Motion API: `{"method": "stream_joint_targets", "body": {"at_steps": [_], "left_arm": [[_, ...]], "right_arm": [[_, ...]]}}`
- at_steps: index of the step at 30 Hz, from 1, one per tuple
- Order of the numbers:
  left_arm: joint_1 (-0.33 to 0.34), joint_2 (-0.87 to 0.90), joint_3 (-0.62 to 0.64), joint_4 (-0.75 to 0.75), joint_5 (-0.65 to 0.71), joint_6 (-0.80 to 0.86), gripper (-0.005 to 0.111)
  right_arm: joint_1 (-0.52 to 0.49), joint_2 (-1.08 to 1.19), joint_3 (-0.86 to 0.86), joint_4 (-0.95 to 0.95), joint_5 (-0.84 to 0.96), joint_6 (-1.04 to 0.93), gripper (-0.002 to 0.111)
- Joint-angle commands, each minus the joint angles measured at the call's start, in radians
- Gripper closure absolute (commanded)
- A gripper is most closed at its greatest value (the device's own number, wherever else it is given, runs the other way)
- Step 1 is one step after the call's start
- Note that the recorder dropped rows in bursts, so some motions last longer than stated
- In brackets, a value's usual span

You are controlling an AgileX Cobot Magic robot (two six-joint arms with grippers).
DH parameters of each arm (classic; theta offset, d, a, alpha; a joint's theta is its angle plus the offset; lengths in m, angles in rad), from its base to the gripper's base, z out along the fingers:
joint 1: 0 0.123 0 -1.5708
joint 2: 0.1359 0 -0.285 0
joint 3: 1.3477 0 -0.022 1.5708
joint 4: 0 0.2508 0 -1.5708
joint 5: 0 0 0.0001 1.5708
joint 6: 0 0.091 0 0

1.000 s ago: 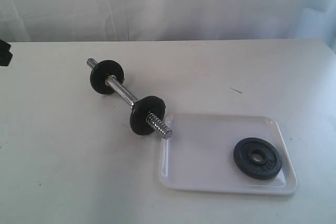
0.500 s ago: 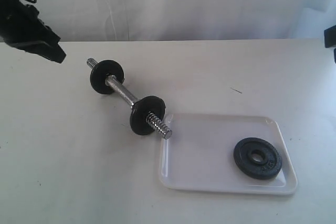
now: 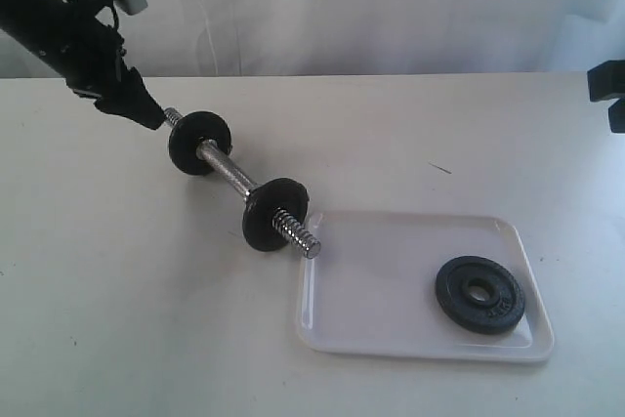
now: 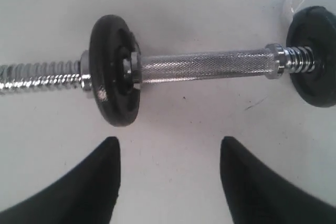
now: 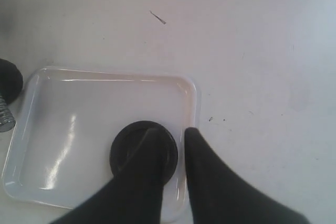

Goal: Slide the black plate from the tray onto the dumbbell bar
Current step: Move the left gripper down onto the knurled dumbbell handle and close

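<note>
The black plate (image 3: 479,293) lies flat in the near right corner of the white tray (image 3: 391,334). The dumbbell bar (image 3: 234,175) lies slantwise on the table with its near threaded end over the tray's left corner. It carries two other black discs (image 3: 199,142) (image 3: 275,214). My left gripper (image 3: 146,112) hovers at the bar's far end. It is open (image 4: 168,142), with the bar's knurled grip (image 4: 205,65) beyond its fingers. My right gripper (image 5: 175,132) hangs high to the right of the tray, fingers close together and empty.
The tray (image 5: 37,85) sits near the table's front right. A small dark mark (image 3: 439,169) lies on the table behind it. A white curtain hangs behind the table. My right arm (image 3: 607,95) shows only at the right edge.
My left arm has come in from the top left and dropped toward the bar's far end. My right arm has edged further in at the right. Bar, discs and plate have not moved.
</note>
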Motion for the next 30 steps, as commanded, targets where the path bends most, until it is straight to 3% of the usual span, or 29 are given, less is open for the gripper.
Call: {"method": "stream_joint_targets", "body": {"at_steps": [1, 8, 13, 23, 30], "left_arm": [[-0.028, 0.043, 0.004, -0.113, -0.005, 0.316, 0.043], [-0.052, 0.102, 0.004, -0.255, -0.001, 0.56, 0.043], [-0.056, 0.149, 0.004, -0.258, 0.008, 0.726, 0.043], [-0.069, 0.156, 0.006, -0.273, 0.083, 0.9, 0.043], [-0.094, 0.156, 0.053, -0.26, -0.013, 1.074, 0.043]], "right_arm": [[-0.007, 0.001, -0.007, 0.001, -0.009, -0.013, 0.093], [-0.007, 0.001, -0.007, 0.001, -0.005, -0.013, 0.093], [-0.007, 0.001, -0.007, 0.001, -0.002, -0.013, 0.093], [-0.007, 0.001, -0.007, 0.001, 0.0, -0.013, 0.093], [-0.007, 0.001, -0.007, -0.001, 0.002, -0.013, 0.093]]}}
